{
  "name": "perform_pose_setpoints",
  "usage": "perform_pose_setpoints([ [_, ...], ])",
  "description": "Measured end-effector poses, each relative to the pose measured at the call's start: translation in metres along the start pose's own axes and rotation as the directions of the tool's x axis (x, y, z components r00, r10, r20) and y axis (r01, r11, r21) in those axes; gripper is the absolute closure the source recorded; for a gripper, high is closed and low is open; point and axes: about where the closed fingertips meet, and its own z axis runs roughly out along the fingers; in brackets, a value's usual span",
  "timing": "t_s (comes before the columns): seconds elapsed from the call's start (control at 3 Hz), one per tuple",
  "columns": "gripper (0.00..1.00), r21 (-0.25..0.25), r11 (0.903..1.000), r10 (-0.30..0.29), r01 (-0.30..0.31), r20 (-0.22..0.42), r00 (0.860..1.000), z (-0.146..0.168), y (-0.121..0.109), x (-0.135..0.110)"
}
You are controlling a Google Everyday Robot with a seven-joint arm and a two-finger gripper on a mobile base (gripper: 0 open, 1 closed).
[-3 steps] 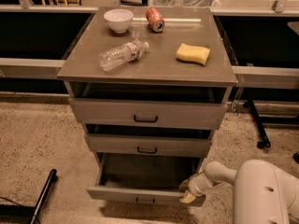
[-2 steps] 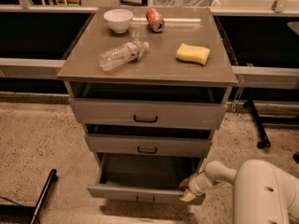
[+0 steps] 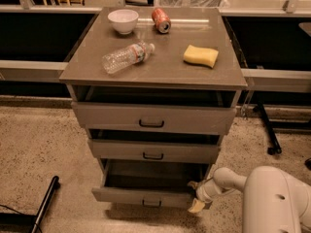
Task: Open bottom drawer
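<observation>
The bottom drawer (image 3: 121,196) is the lowest of three grey-brown drawers and stands pulled out, its dark inside showing. Its small black handle (image 3: 151,203) sits at the front's centre. My gripper (image 3: 196,198) is at the drawer front's right end, touching its upper right corner, away from the handle. My white arm (image 3: 272,198) comes in from the lower right.
The middle drawer (image 3: 153,152) and top drawer (image 3: 151,119) stand slightly out. On the cabinet top (image 3: 87,72) lie a white bowl (image 3: 123,21), a red can (image 3: 161,20), a plastic bottle (image 3: 127,57) and a yellow sponge (image 3: 200,56). A black bar (image 3: 44,204) lies on the floor at left.
The bottom drawer front has come slightly further in, and my gripper has opened at its right end.
</observation>
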Motion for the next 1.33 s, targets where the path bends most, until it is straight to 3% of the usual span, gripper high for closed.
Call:
perform_pose_setpoints([
  [0.33, 0.00, 0.000, 1.0000, 0.000, 0.000, 0.000, 1.000, 0.000, 0.000, 0.000],
  [0.67, 0.00, -0.048, 0.9986, 0.019, -0.020, -0.032, 0.999, 0.006, 0.009, 0.003],
  [1.0, 0.19, -0.120, 0.9923, 0.018, -0.033, -0.119, 0.993, 0.018, 0.031, 0.009],
  [1.33, 0.42, -0.158, 0.9868, 0.013, -0.036, -0.149, 0.989, 0.023, 0.046, 0.010],
])
